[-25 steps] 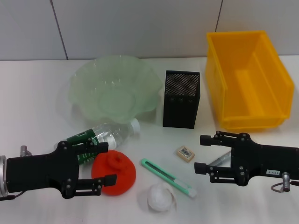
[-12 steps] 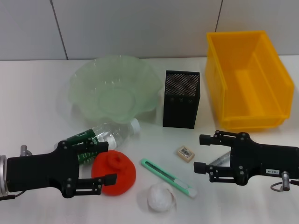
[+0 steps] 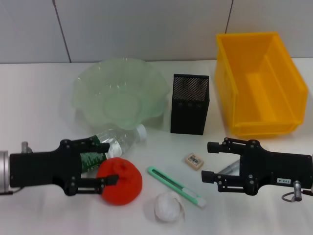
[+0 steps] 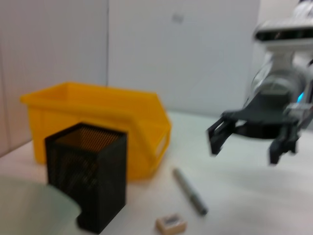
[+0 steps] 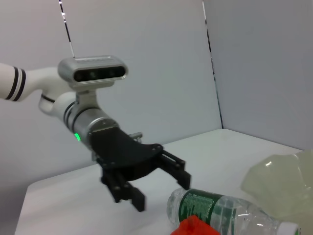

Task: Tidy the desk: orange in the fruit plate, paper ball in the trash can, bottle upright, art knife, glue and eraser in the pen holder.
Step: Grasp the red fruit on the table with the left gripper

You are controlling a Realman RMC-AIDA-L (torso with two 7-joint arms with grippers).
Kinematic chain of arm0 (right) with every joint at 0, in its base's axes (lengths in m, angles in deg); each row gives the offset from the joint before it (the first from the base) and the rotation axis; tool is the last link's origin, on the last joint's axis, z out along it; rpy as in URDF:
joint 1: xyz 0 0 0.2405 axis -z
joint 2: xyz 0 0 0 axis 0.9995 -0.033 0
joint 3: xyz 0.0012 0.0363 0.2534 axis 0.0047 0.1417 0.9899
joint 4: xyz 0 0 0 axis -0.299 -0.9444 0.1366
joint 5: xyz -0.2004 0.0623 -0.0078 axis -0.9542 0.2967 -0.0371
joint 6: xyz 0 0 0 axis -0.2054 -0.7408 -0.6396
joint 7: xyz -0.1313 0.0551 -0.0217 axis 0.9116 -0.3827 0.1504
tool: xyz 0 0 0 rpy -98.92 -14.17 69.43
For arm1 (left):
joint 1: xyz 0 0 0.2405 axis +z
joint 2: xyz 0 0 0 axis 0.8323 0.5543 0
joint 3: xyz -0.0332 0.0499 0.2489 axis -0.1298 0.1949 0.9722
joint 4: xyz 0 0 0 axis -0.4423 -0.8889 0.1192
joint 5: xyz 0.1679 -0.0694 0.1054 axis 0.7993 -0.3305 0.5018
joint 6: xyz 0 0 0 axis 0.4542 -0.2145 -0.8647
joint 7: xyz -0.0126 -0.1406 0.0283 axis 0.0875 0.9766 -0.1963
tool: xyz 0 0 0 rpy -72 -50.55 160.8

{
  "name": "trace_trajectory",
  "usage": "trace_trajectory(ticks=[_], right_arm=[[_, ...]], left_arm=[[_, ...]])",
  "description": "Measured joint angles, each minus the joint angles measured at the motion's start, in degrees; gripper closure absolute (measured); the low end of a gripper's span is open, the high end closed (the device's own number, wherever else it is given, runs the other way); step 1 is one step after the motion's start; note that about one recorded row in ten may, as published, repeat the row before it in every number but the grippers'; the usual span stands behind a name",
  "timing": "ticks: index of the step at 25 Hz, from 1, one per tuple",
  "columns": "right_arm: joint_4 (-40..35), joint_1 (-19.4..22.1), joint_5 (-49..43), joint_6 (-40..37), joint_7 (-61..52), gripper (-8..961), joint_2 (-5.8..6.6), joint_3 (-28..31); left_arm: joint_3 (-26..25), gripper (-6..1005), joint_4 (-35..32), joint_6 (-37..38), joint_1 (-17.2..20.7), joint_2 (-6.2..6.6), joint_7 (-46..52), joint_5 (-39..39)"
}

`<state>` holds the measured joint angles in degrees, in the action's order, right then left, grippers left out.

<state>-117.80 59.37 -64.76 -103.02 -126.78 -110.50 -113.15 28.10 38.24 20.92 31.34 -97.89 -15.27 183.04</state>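
The orange [image 3: 121, 181] lies at the front left, touching the lying bottle [image 3: 116, 138]. My left gripper [image 3: 111, 163] is open at the orange's left side, with one finger over the bottle and the other above the orange. It also shows in the right wrist view as left gripper [image 5: 148, 182], near the bottle [image 5: 220, 212] and orange [image 5: 195, 226]. Right gripper [image 3: 209, 161] is open over the grey glue stick [image 3: 229, 167], empty. Eraser [image 3: 194, 160], green art knife [image 3: 176, 186] and paper ball [image 3: 167, 206] lie between the arms.
The green glass fruit plate [image 3: 88, 85] stands at the back left. A black mesh pen holder [image 3: 190, 104] is in the middle and the yellow bin [image 3: 230, 83] at the back right. The left wrist view shows the pen holder [image 4: 88, 181], bin [image 4: 98, 115] and glue stick [image 4: 190, 192].
My left gripper has moved toward the back, and its lower finger is still above the orange's left side. The right gripper has hardly moved. The objects have not moved.
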Motion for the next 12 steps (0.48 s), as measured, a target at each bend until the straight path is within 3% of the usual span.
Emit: trace_trajectory(ticks=[3,5,12], right_arm=[[0.0,0.0,0.0,0.0,0.0,191,-0.03,0.0],[0.0,0.0,0.0,0.0,0.0,191,-0.03,0.0],[0.0,0.0,0.0,-0.1,0.0,191,0.00,0.0]], left_arm=[[0.0,186,-2.9,-1.7,0.0,-0.43,1.5,2.2],[0.0,186,-6.0,-3.9,-0.7,-1.60,2.5,6.5],[0.0,187,-6.5,-5.1,-2.4,-3.28,3.3,10.5]])
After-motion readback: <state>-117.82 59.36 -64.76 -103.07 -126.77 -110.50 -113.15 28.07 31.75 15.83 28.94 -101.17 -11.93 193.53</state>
